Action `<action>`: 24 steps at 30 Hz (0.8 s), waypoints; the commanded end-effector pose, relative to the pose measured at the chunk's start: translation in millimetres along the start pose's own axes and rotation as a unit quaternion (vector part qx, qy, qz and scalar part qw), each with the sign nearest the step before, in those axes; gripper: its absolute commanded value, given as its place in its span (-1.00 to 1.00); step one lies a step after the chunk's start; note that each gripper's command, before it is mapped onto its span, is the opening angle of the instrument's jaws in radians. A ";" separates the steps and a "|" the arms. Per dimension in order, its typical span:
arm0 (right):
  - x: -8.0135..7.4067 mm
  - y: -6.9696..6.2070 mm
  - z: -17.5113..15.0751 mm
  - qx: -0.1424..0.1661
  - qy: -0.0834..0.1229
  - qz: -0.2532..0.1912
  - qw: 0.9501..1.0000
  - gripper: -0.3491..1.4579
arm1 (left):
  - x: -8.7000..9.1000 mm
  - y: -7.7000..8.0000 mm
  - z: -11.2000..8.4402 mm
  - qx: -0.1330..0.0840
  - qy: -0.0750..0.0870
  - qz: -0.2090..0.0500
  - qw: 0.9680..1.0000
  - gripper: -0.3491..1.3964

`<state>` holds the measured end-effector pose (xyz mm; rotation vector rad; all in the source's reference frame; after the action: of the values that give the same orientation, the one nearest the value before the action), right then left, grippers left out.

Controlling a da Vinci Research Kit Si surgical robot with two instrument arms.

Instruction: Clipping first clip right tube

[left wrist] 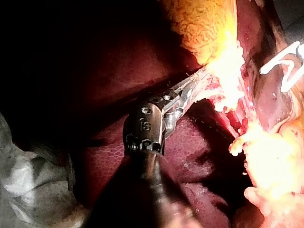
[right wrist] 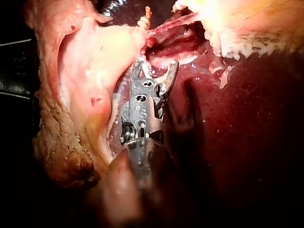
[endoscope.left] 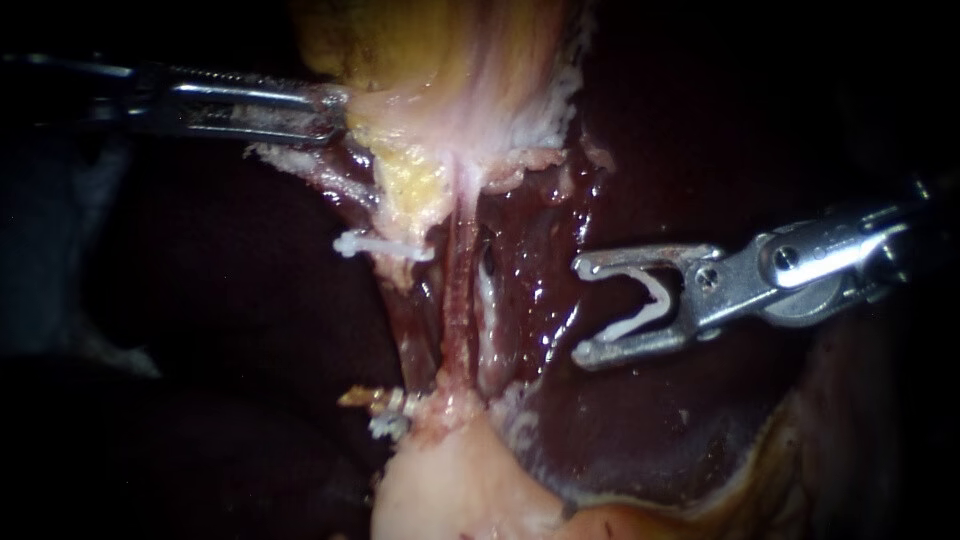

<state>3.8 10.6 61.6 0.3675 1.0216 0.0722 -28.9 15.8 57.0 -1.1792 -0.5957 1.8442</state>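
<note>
Right tube (endoscope.left: 487, 318), as far as I can tell, is the reddish strand stretched taut in the middle. It runs just left of the pale one, down from the gallbladder (endoscope.left: 440, 60). Looks soft, slick and easy to tear, so I'd take it mid-span where it's bare. Right instrument (endoscope.left: 590, 308) sits just beside it, jaws spread wide around an open loaded clip (endoscope.left: 632, 322). Left instrument (endoscope.left: 335, 112) is clamped on the gallbladder's edge. Plenty of open liver on the right; a seated clip (endoscope.left: 385, 245) crowds the left.
</note>
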 end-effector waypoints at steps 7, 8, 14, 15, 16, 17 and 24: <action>0.0 0.0 0.0 0.000 0.000 0.000 1.000 -0.06 | 2.0 0.7 -2.5 -0.005 -0.003 -0.006 1.000 -1.00; 0.0 0.0 0.0 0.000 0.000 0.000 1.000 -0.06 | 2.4 0.8 -3.0 -0.004 -0.001 -0.007 1.000 -1.00; 0.0 0.0 0.1 0.000 0.000 0.000 1.000 -0.06 | 3.9 1.1 -5.6 0.001 0.011 -0.013 1.000 -1.00; 0.1 0.0 0.1 0.000 0.000 0.000 1.000 -0.06 | 4.0 1.1 -5.8 0.002 0.011 -0.013 1.000 -1.00; 0.1 -0.1 0.2 -0.001 0.000 0.000 1.000 -0.06 | 4.0 1.1 -5.9 0.002 0.011 -0.013 1.000 -1.00; 0.3 -0.1 0.3 -0.001 -0.002 0.000 1.000 -0.06 | 4.0 1.1 -5.8 0.002 0.012 -0.013 1.000 -1.00; 1.4 -0.7 2.6 0.003 0.031 0.052 0.998 -0.06 | 3.9 1.2 -5.6 0.003 0.012 -0.013 1.000 -1.00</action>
<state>7.1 9.3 61.5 0.4440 1.0661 0.1955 -25.1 18.2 51.6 -1.1834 -0.5904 1.8060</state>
